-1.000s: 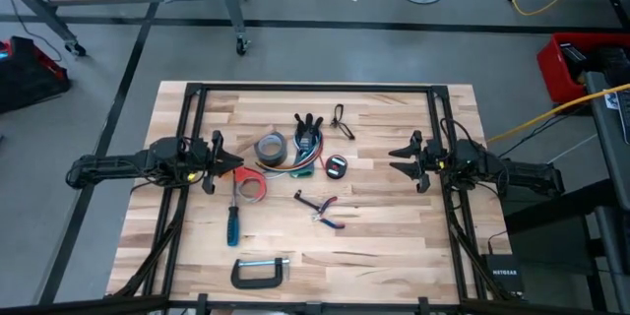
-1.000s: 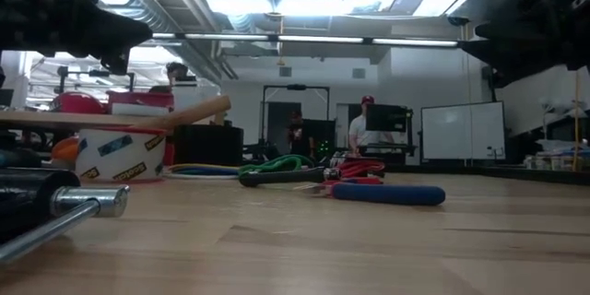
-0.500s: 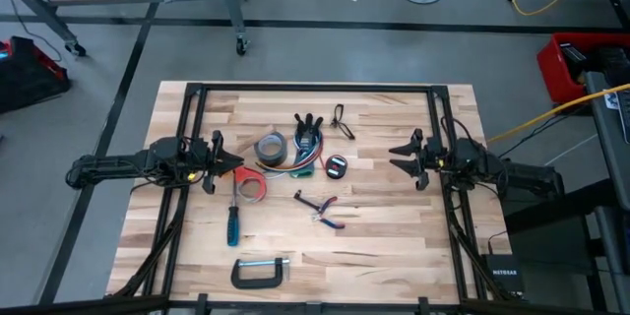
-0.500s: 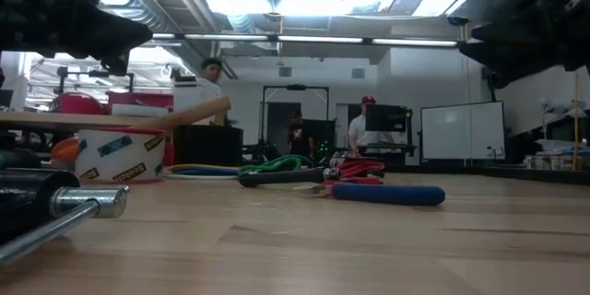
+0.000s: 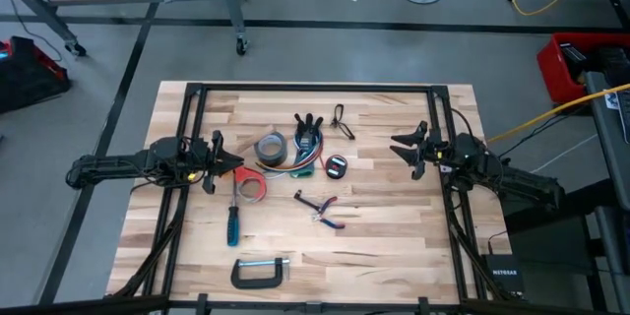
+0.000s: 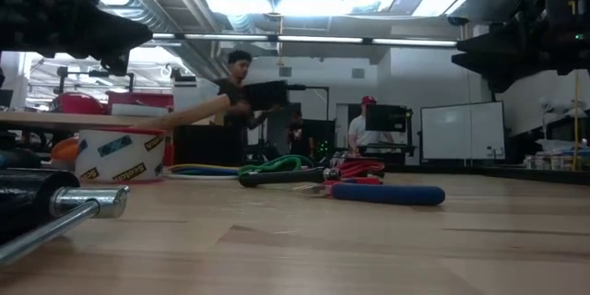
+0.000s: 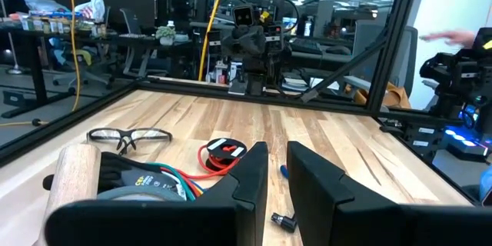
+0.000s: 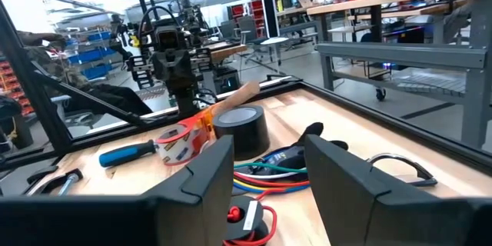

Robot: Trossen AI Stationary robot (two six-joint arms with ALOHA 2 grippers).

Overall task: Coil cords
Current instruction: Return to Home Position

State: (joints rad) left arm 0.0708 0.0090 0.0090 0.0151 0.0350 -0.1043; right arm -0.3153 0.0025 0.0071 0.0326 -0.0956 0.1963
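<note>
As seen from above, the table reads so:
Cord [image 5: 337, 167]: thin and red, wound in loose loops on a small black spool. It lies flat near the table's middle, and one loop bulges out past the spool's rim.
Second cord: cannot be told apart.
Wires [image 5: 295, 164]: a loose bundle of green, red, blue and yellow strands, just beside the cord and running under a black glove [image 5: 308, 133].
Tape [image 5: 269, 148]: a grey roll lying flat, just beside the wires on the side away from the cord.
Pliers [image 5: 323, 209]: near the cord, not touching it.
Left gripper [image 5: 239, 164]: over the table's left part, near the tape. Its fingers are almost together with a slim gap, holding nothing.
Right gripper [image 5: 404, 155]: over the right part, well apart from the cord. Its fingers are part open, holding nothing.
</note>
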